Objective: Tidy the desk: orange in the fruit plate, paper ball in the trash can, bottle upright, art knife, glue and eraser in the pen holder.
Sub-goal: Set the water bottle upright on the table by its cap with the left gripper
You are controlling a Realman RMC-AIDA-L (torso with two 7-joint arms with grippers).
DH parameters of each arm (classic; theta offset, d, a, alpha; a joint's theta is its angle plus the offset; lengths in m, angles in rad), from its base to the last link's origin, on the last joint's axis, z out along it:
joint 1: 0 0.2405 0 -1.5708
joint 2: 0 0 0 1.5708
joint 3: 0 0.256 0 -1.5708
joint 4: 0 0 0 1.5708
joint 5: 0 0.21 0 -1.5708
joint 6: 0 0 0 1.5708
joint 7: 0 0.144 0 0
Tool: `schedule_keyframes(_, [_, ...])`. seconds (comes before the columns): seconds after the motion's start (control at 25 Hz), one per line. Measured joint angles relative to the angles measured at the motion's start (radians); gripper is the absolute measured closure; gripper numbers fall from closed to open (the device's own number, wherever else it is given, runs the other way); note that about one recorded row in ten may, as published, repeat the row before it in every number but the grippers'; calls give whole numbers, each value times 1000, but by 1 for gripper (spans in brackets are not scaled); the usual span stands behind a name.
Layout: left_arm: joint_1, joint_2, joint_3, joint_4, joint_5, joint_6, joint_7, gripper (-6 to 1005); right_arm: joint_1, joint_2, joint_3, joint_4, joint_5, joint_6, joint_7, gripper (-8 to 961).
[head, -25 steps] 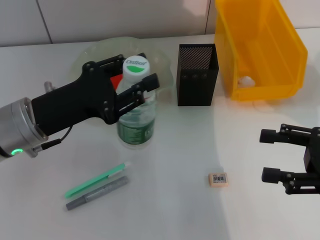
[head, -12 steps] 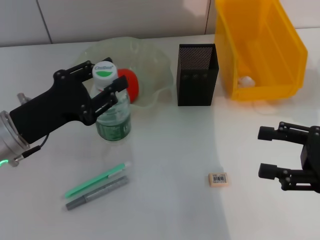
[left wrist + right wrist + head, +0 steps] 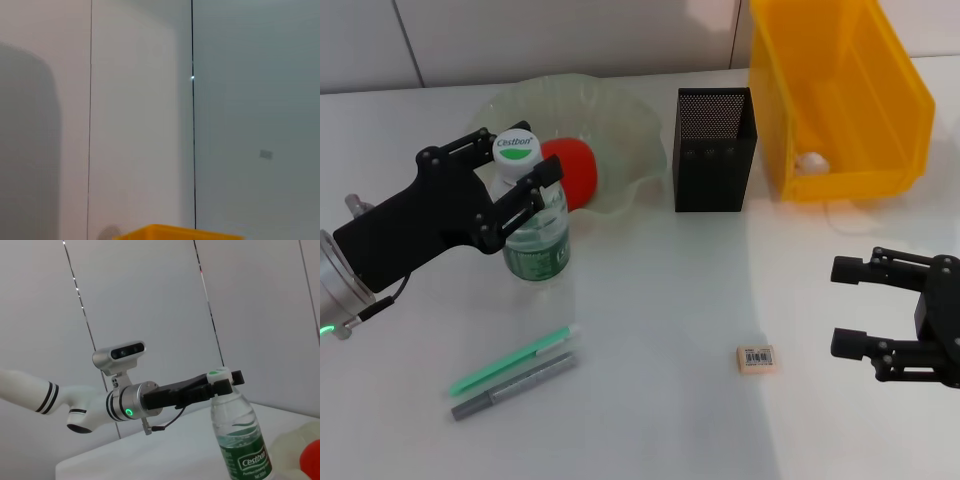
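The left gripper (image 3: 513,178) is clamping the neck of the bottle (image 3: 534,233) – held upright just above the desk (image 3: 650,330) beside the fruit plate (image 3: 630,130) – lowering it; the right gripper (image 3: 850,306) is hovering, fingers apart, near the eraser (image 3: 755,357)

The clear plastic water bottle with dark green label and white cap (image 3: 532,222) is held upright just above the plain white smooth desk (image 3: 650,330), just in front of the pale-green translucent glass fruit plate with wavy rim (image 3: 620,120). The round red-orange orange (image 3: 572,172) is sitting inside that plate. The square black metal-mesh pen holder (image 3: 715,150) is standing upright between the plate and the big bright yellow plastic trash can (image 3: 840,90), which is holding a white paper ball (image 3: 809,161). The small tan rectangular eraser with barcode sticker (image 3: 756,357) is lying flat near the desk's front, well apart from the holder.
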Motion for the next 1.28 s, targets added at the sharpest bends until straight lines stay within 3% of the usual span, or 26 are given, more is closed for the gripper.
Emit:
schedule_keyframes(0.48, [38, 0, -2, -2, 0, -54, 5, 553, 6, 1, 0, 8, -9, 2, 0, 154])
schedule_keyframes(1.28, [43, -9, -2, -1, -16, -112, 74, 551, 17, 2, -2, 19, -20, 1, 0, 154])
